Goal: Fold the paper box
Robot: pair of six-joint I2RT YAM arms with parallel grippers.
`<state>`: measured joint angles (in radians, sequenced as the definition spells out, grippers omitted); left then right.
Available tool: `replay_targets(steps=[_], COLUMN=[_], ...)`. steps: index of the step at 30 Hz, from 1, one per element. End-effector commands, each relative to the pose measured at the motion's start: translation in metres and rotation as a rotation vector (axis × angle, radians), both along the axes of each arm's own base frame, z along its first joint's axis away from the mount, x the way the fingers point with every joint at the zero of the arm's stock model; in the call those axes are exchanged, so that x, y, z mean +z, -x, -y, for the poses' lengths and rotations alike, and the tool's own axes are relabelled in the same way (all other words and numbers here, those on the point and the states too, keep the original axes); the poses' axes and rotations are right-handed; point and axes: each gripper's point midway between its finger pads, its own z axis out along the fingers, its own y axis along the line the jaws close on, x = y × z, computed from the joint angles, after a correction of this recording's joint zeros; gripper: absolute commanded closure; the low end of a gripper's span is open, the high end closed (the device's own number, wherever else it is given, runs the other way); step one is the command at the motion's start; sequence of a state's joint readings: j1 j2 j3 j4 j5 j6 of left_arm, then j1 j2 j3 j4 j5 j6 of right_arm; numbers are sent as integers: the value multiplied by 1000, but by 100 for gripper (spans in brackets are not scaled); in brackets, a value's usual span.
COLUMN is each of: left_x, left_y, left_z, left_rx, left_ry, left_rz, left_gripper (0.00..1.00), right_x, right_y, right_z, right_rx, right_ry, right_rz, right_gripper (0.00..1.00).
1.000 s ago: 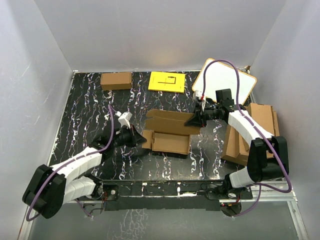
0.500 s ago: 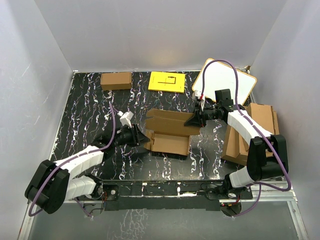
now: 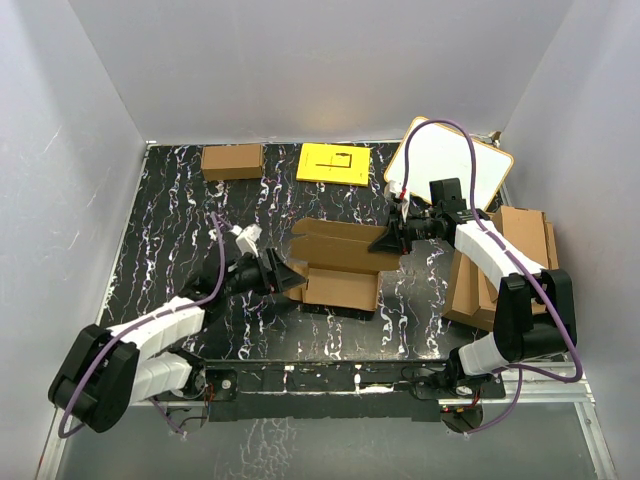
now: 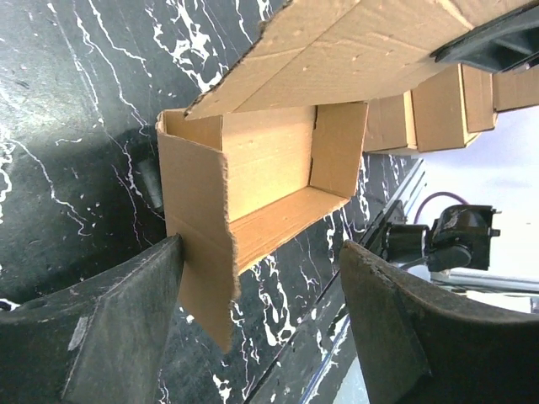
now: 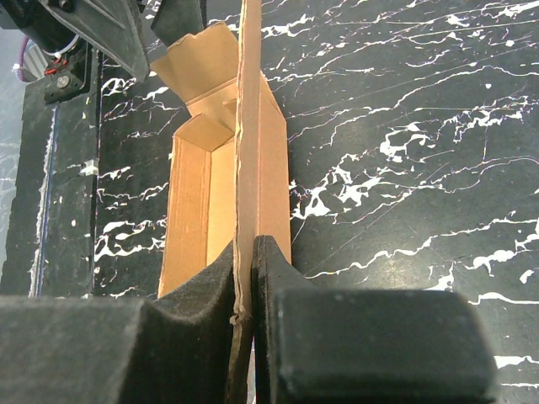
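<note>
**Table** (image 3: 180, 210): black, white-veined. Directions are read on the top view, with 12 o'clock at the far wall.

1. **Left arm** (image 3: 160, 325): reaches in from 7 o'clock toward the table's middle. The left jaws stand wide apart at the 9 o'clock end of the paper box. In the wrist view, the box's loose end flap sticks out between them. Its outer face lies against one finger (image 4: 126, 337), and the other finger (image 4: 404, 328) is well clear of the cardboard.

2. **Small carton** (image 3: 232, 161): plain brown and closed, lying flat at 11 o'clock near the far edge, well apart from everything else.

3. **Paper box** (image 3: 340, 270): brown cardboard at the middle of the table, between the two arms. The near part is an open trough with its long walls raised, inside bare (image 4: 269, 168). A broad panel rises from its 12 o'clock long side, tilted. The right wrist view sees this panel edge-on (image 5: 248, 126).

4. **Yellow sheet** (image 3: 334, 164): flat at 12 o'clock, just beside the far edge, with a thin dark drawing on it too small to read.

5. **White board** (image 3: 450, 165): light-rimmed and tilted, at 1 o'clock behind the right arm.

6. **Right arm** (image 3: 490, 255): comes from 5 o'clock. The right jaws are pressed together on the box's broad panel at its 3 o'clock edge, with the cardboard pinched between the pads (image 5: 354, 337).

7. **Cardboard sheets** (image 3: 520, 235): a brown pile at 3 o'clock along the table's edge, partly under the right arm.
</note>
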<state>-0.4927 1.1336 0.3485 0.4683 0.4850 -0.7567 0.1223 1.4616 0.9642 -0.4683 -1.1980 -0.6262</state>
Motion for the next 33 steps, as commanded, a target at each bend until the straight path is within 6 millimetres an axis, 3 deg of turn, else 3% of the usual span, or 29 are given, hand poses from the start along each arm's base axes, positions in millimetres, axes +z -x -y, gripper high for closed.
replay_targets(steps=[1,10,14,16,19,24,28,33], left_x=[21,33,13,-3,-26,-51,-64,-66], left_y=[-2,-22,-26,-26,-25,-29,-32,-30], left_z=[-6,-66,-97,-105,-113,-108,-89,-62], left_rx=[16,276,420,453,467,412,300,170], left_ry=[90,7,-96,-148,-223,-273,-239,-146], left_rz=[31,79,37,-5,-62,-114,-147,-175], left_gripper=[27,30,51,70,77,79,78,78], right_x=[3,2,1,1,1,3,5,5], right_y=[-4,-6,-6,-6,-5,-3,-3,-2], right_z=[-2,-1,-1,-1,-1,-2,-2,-3], right_rx=[11,8,8,7,9,20,24,28], right_ry=[-15,-9,-9,-8,-9,-18,-21,-24], right_rz=[43,41,38,38,37,41,48,47], right_gripper=[92,92,92,92,92,92,92,92])
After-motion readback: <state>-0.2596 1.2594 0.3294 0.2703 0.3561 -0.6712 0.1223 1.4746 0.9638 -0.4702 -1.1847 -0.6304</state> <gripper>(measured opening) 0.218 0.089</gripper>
